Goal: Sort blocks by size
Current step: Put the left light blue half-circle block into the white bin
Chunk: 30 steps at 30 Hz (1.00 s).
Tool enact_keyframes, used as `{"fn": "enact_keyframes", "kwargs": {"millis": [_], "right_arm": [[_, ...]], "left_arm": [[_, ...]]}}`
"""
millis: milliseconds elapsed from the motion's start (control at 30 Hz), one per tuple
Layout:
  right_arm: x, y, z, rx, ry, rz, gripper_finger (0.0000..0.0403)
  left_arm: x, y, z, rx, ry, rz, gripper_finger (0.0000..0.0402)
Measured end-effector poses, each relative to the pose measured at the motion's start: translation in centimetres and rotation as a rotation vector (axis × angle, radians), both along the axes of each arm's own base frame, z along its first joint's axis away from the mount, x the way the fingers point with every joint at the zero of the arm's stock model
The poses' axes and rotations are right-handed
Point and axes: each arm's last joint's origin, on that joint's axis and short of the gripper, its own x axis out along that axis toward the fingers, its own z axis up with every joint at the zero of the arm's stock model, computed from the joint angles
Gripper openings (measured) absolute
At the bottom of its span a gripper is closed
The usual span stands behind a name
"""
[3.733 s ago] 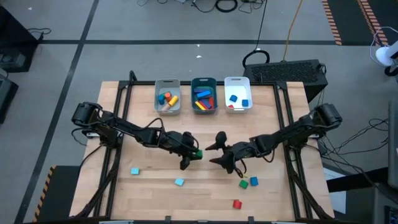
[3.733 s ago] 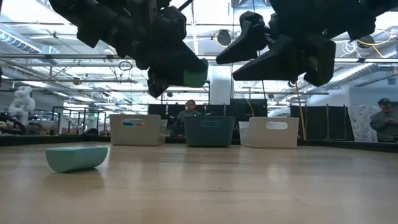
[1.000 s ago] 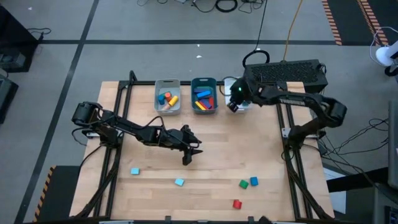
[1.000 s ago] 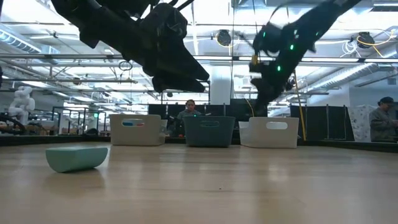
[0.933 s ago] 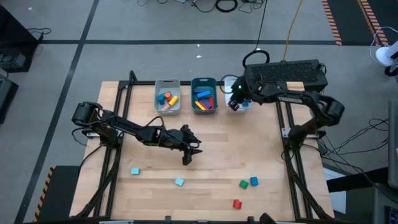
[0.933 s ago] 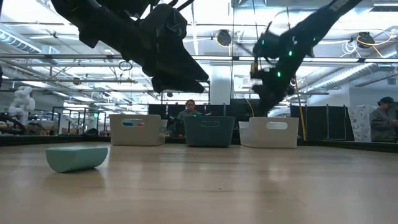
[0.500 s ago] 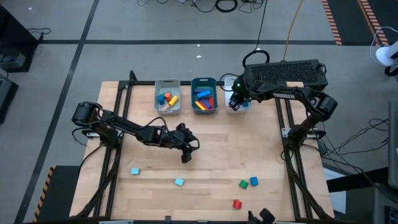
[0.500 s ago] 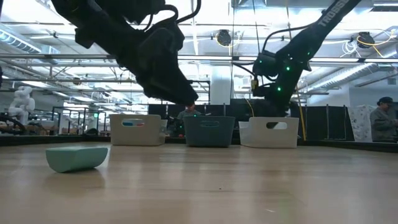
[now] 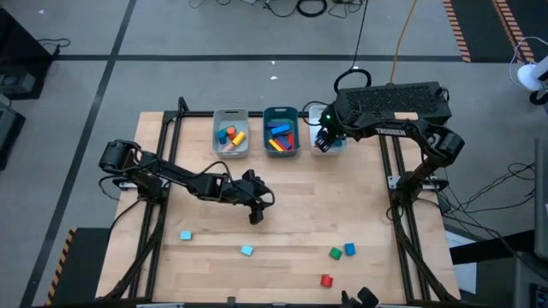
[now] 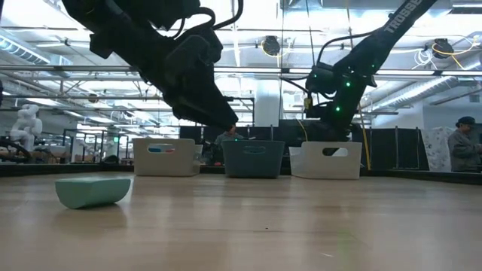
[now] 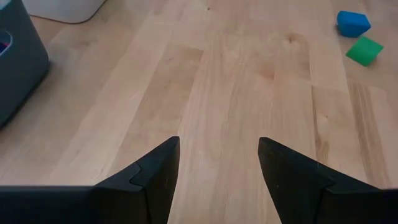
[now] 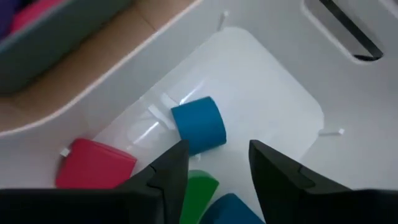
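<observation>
My right gripper [image 12: 217,165] hangs open over the white tray [image 12: 267,87], fingers slanting down into it. On the tray's floor lie a blue cylinder [image 12: 199,124], a red block [image 12: 96,165], a blue block [image 12: 233,208] and a green block [image 12: 200,185], which lies just below the fingertips. My left gripper [image 11: 217,162] hovers open above the table's middle [image 9: 255,210] with nothing between its fingers. Loose on the table are two cyan blocks [image 9: 186,235] [image 9: 247,251], a green one [image 9: 335,253], a blue one [image 9: 349,249] and a red one [image 9: 326,280]. My right gripper stands over the green block [image 12: 205,182], which lies on the tray floor partly behind one finger [image 12: 171,177]. Whether that finger touches it I cannot tell.
The grey tray [image 9: 230,133] and the teal tray [image 9: 281,131] stand left of the white one along the far edge, both with coloured blocks inside. A dark box [image 9: 394,98] sits behind the white tray. People show in the room beyond the table.
My right gripper has sunk toward the white tray and now hangs just above it. My left gripper has stayed in place and tipped its fingers further down.
</observation>
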Motion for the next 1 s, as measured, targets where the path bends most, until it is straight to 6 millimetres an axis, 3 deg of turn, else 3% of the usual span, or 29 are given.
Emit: {"fn": "enact_keyframes", "kwargs": {"millis": [267, 567, 833, 1000], "right_arm": [[0.2, 2.4, 3.6, -0.048, -0.111, 0.025, 0.0134], [1.2, 9.3, 8.9, -0.096, -0.348, 0.177, 0.0103], [3.8, 16.6, 10.1, -0.207, -0.468, 0.329, 0.0078], [4.6, 19.2, 10.3, -0.254, -0.518, 0.365, 0.0072]], "left_arm": [[-1.0, -1.3, 0.7, -0.018, 0.030, -0.011, 0.0219], [-6.3, -3.2, 1.5, -0.055, 0.343, 0.105, 0.0219], [-11.2, -5.1, 1.4, -0.150, 0.729, 0.044, 0.0219], [-12.8, -7.1, 1.1, -0.190, 0.868, -0.094, 0.0219]]}}
